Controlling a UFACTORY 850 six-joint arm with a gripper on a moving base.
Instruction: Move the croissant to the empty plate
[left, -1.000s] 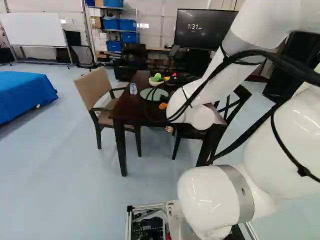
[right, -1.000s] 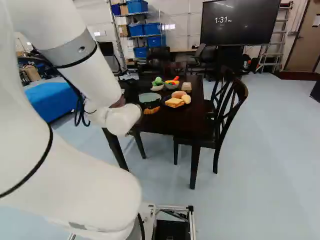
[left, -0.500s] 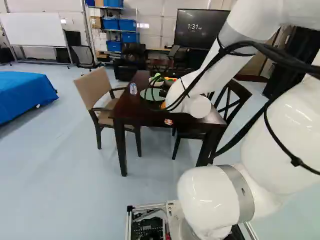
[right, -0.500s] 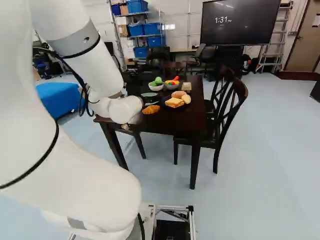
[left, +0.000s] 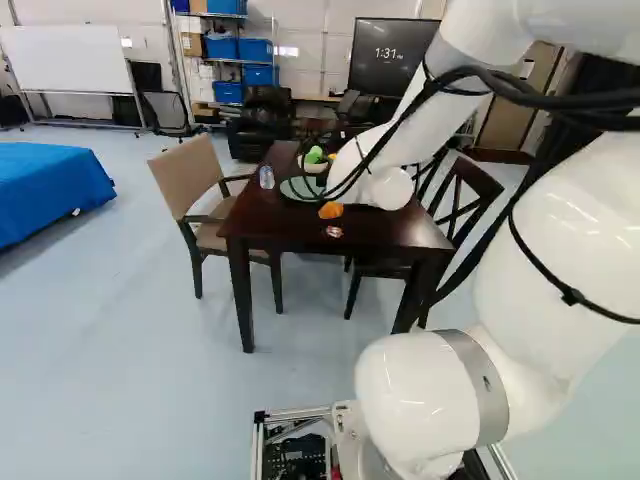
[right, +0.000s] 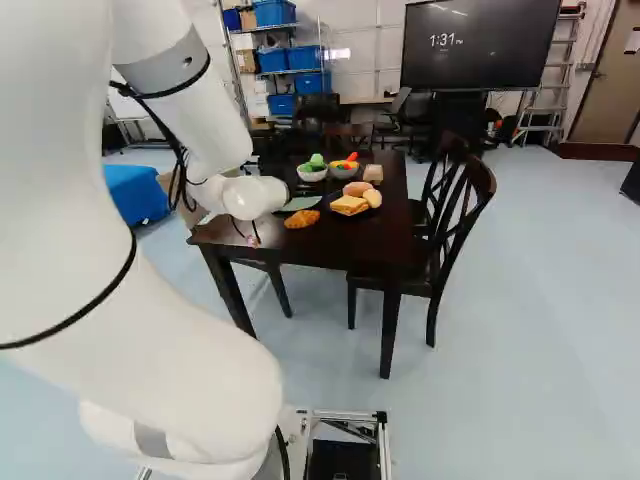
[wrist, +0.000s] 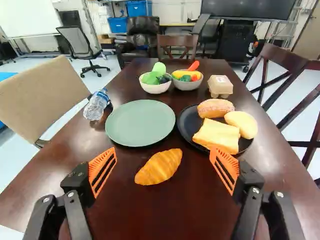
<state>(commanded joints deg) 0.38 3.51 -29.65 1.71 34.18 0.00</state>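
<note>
Over the table's near part, my gripper (right: 252, 240) shows only as a small piece below the white wrist in the right base view. In the wrist view the gripper (wrist: 164, 162) is open, orange pads wide apart. The croissant (wrist: 159, 166) lies on the dark table ahead, between the lines of the two fingers, touched by neither. Just beyond it is the empty green plate (wrist: 140, 123), slightly toward the left finger's side. The croissant (right: 302, 219) also shows right of the wrist in the right base view.
Beside the green plate, a black plate (wrist: 188, 131) holds bread items. Behind stand two bowls of toy vegetables (wrist: 155, 88) and a small carton (wrist: 220, 86). A plastic bottle (wrist: 96, 104) lies near the table's edge. Chairs (right: 462, 225) flank the table (right: 375, 238).
My arm has moved forward over the table, bringing the gripper farther in from the near edge. The croissant and plates have stayed put, and the base has not moved.
</note>
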